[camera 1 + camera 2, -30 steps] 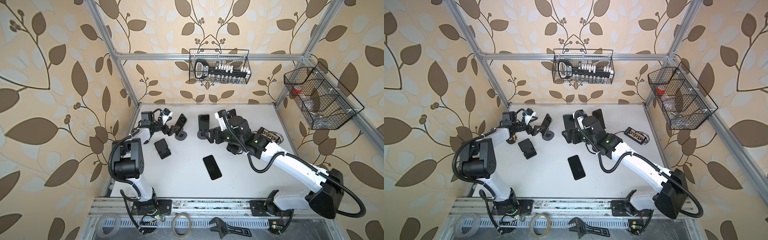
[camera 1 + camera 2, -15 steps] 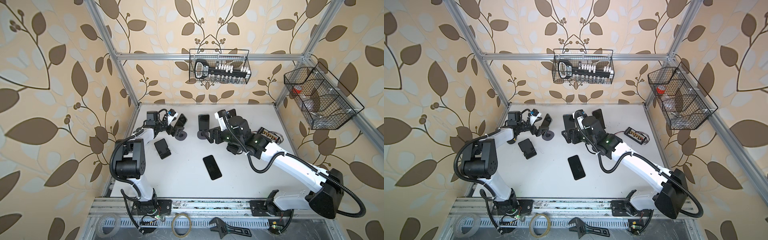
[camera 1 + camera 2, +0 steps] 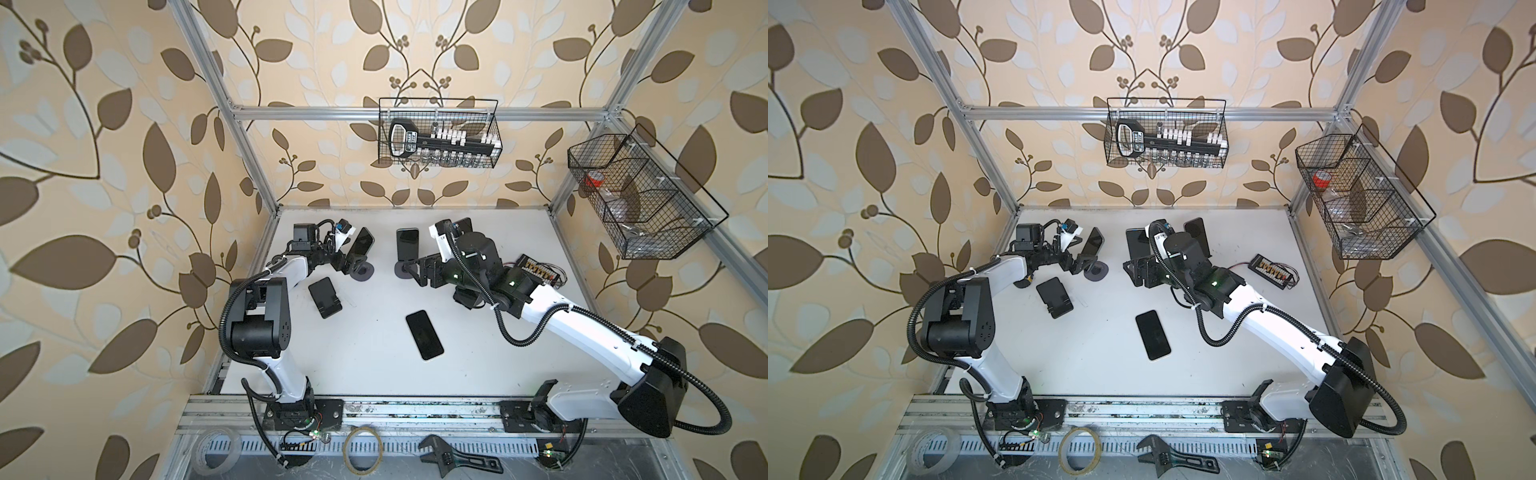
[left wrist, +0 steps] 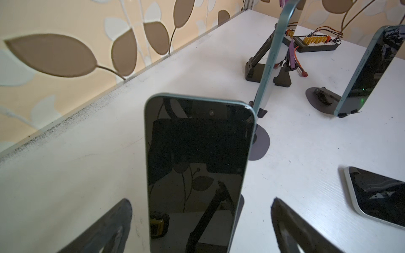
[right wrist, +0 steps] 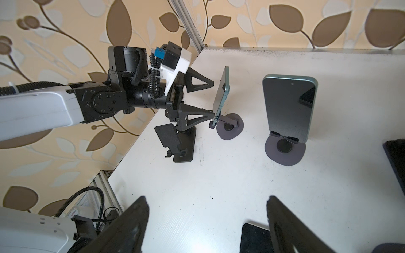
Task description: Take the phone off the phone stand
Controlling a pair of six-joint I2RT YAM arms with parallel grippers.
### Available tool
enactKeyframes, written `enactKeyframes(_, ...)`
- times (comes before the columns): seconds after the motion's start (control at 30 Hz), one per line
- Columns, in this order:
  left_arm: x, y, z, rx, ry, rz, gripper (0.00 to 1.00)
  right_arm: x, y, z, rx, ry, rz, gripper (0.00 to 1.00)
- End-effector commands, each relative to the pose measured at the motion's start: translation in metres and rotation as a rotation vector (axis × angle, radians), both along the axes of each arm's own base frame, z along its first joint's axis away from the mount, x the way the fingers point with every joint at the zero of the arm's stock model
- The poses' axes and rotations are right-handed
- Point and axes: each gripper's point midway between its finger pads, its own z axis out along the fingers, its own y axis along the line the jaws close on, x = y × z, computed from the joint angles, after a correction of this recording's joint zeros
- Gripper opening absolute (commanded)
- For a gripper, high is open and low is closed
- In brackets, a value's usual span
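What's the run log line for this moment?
left gripper: open, straddling phone | phone: on stand | right gripper: open, empty

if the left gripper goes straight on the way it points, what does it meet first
The black-screened, teal-edged phone propped on the round dark grey stand, dead ahead of the open left gripper; the gap between them is unclear.

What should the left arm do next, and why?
Probably close the left gripper on the phone: its open fingers flank the phone's long edges while it leans on its stand, not yet gripped.
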Motion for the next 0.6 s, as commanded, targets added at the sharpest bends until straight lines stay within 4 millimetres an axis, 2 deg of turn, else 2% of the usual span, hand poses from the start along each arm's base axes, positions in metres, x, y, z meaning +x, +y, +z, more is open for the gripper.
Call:
enactKeyframes(0.0,0.003,-0.001,0.03,0.006,-0.081,-0.028,0.99,0.0,0.0,0.002,0.002,-0.008,-0.006,0.85)
enactKeyframes(0.23,0.005,-0.013,0.046,-0.012,-0.113,-0.057,0.99,0.001,0.001,0.001,0.0,-0.007,-0.005,0.85)
enactKeyframes(0.4,0.006,-0.023,0.045,-0.013,-0.099,-0.082,0.99,0.001,0.002,0.002,-0.001,-0.012,-0.002,0.85)
enactKeyframes(0.57,0.007,-0.033,0.037,0.015,-0.081,-0.1,0.99,0.001,0.002,0.001,-0.003,-0.01,0.001,0.85)
